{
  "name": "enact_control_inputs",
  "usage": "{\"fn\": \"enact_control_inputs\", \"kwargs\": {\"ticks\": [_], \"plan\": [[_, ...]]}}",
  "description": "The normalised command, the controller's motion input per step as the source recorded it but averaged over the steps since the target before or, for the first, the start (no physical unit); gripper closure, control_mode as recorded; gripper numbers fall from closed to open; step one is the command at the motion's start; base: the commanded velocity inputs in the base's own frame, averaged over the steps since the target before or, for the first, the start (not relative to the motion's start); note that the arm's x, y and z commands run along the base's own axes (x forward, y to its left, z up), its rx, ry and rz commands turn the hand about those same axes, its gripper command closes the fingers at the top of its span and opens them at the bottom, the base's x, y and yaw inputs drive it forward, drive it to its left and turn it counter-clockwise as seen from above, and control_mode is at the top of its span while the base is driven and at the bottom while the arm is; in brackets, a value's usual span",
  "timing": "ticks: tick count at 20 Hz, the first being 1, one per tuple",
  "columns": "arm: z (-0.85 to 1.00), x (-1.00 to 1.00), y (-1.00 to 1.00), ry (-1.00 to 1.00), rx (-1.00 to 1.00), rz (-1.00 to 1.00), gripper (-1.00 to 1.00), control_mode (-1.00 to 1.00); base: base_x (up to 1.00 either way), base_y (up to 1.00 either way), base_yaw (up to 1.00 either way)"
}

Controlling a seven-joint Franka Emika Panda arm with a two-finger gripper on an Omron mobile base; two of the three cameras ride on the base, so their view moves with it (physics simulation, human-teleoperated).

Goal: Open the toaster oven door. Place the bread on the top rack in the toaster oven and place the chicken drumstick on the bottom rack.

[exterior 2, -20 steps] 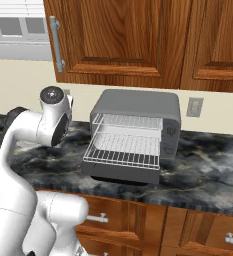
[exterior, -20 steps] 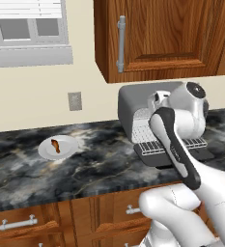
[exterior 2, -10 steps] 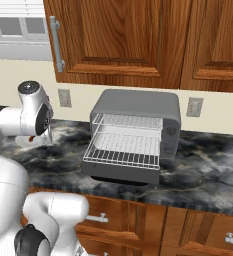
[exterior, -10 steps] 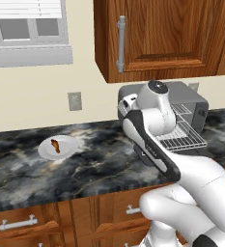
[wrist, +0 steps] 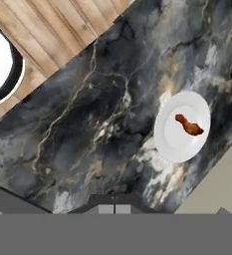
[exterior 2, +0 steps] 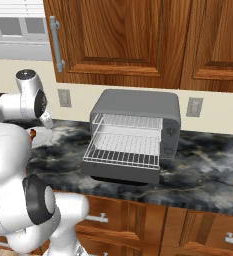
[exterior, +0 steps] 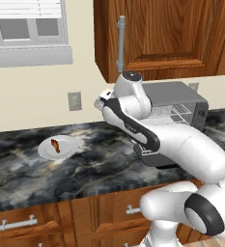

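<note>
The chicken drumstick lies on a white round plate on the dark marble counter. In the left base view that plate with the drumstick sits left of my arm. My gripper hangs high above the counter, off to one side of the plate, its tips pressed together and shut on nothing. The hand is between plate and oven. The toaster oven stands with its door folded down flat. The top rack and bottom rack look bare.
Wooden wall cabinets with a long silver handle hang above the oven. A wall outlet is behind the plate. The counter's front edge drops to a wooden floor; drawers sit below the counter.
My arm has swung left, from in front of the oven's racks over to the counter near the plate. The oven, the plate and the base have stayed put.
</note>
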Motion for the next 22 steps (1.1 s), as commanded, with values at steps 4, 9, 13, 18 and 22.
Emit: {"fn": "enact_control_inputs", "kwargs": {"ticks": [4, 9, 13, 18, 22], "plan": [[-0.08, 0.39, 0.43, -0.14, -0.12, 0.36, 1.0, -1.0, 0.0, 0.0, 0.0], [-0.01, 0.31, 0.36, -0.11, -0.08, 0.4, 1.0, -1.0, 0.0, 0.0, 0.0], [-0.08, 0.29, 0.35, -0.01, -0.06, 0.38, 1.0, -1.0, 0.0, 0.0, 0.0], [-0.21, 0.19, 0.46, -0.01, -0.09, 0.31, 1.0, -1.0, 0.0, 0.0, 0.0], [-0.18, 0.11, 0.49, 0.0, -0.12, 0.23, 1.0, -1.0, 0.0, 0.0, 0.0]]}}
